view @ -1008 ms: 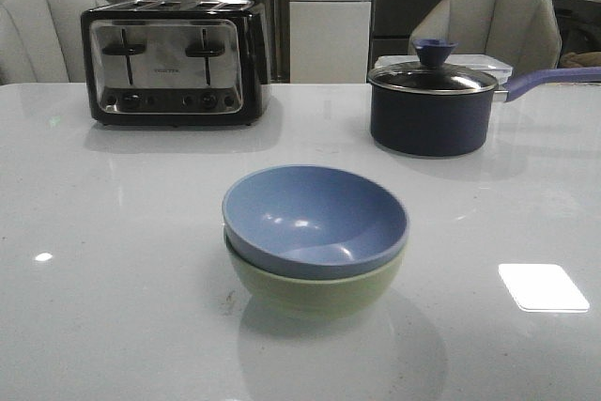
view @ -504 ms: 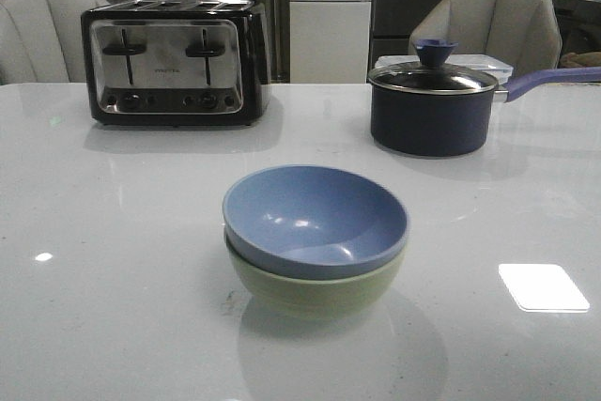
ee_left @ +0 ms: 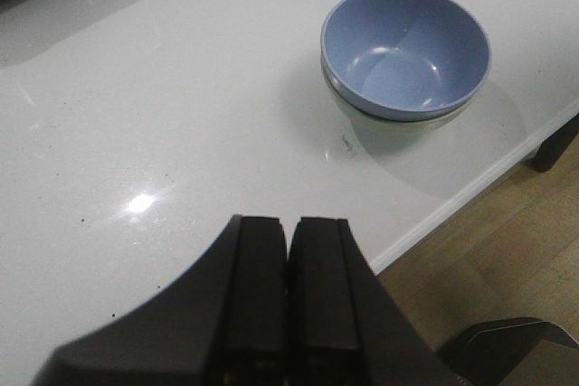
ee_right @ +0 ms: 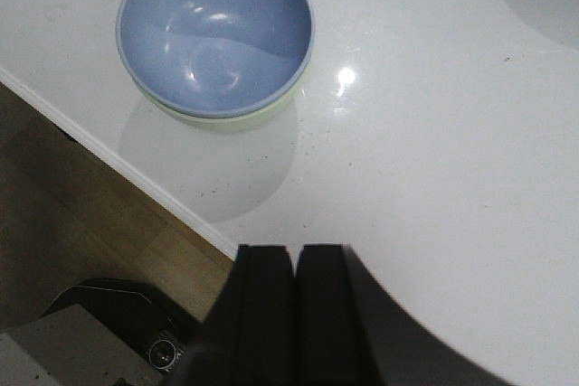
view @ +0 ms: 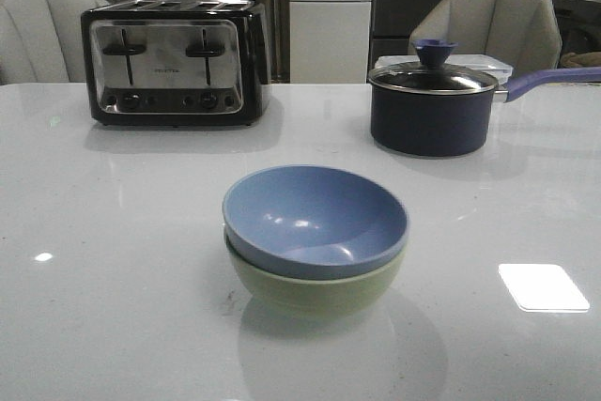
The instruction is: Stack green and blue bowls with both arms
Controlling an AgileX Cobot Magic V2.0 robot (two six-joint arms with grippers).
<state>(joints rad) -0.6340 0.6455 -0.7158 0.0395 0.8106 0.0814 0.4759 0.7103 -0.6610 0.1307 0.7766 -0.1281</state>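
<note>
The dusty blue bowl (view: 315, 216) sits nested inside the pale green bowl (view: 319, 290) near the front middle of the white table. The stack also shows in the left wrist view, blue bowl (ee_left: 405, 50) over a sliver of green bowl (ee_left: 362, 119), and in the right wrist view, blue bowl (ee_right: 215, 29) over green bowl (ee_right: 237, 119). My left gripper (ee_left: 288, 223) is shut and empty, held above the table well away from the stack. My right gripper (ee_right: 295, 250) is shut and empty, also away from the stack. Neither arm shows in the front view.
A black-and-chrome toaster (view: 175, 61) stands at the back left. A dark navy lidded saucepan (view: 432, 105) with a long handle stands at the back right. The table's front edge (ee_left: 470, 192) runs close by the bowls, with wooden floor beyond.
</note>
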